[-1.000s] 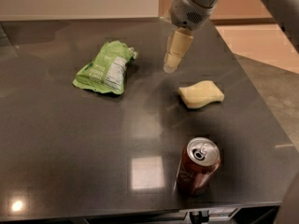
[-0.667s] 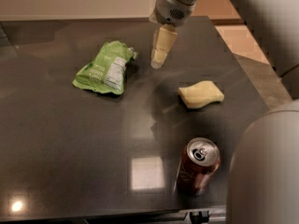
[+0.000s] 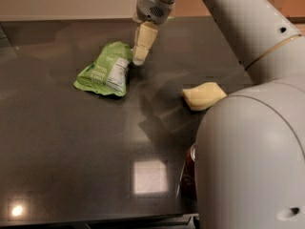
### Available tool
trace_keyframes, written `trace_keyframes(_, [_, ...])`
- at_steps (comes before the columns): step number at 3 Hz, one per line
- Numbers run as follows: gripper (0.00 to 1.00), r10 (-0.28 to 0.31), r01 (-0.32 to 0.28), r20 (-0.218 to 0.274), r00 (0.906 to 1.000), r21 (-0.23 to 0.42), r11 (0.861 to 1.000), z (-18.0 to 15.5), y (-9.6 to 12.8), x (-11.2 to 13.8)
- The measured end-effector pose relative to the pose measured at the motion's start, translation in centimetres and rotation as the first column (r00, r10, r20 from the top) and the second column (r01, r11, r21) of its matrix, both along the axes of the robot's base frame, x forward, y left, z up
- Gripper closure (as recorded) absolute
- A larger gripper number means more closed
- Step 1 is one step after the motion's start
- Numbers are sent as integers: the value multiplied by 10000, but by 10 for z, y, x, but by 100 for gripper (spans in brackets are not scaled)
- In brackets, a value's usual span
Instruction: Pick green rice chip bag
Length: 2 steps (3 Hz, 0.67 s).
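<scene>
Green rice chip bag point(image 3: 105, 71) on table point(image 3: 71, 151), claw point(image 3: 139, 59) beside its upper right edge, open or closed unclear, sponge point(image 3: 204, 95) apart.

Arm point(image 3: 248, 27) extends from the lower-right foreground to upper centre, wrist point(image 3: 153, 6) angled downward, gripper point(image 3: 140, 58) pointing down and slightly left.

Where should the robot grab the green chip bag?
The green rice chip bag lies flat on the table, so it is probably best to come down from above. Pinch across its narrower far end, right beside the gripper; the near end looks wider and flatter.
</scene>
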State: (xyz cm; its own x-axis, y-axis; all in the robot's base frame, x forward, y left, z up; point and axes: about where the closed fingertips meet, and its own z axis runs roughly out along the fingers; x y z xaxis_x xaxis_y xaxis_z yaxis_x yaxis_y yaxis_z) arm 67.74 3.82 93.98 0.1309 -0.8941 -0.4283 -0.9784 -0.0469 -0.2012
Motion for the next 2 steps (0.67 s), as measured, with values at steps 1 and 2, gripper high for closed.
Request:
trace_keyframes(1, [0, -292, 311, -341, 9990, 545, 9980, 5, 22, -3])
trace_keyframes(2, [0, -667, 755, -887, 9938, 998, 9921, 2, 35, -12])
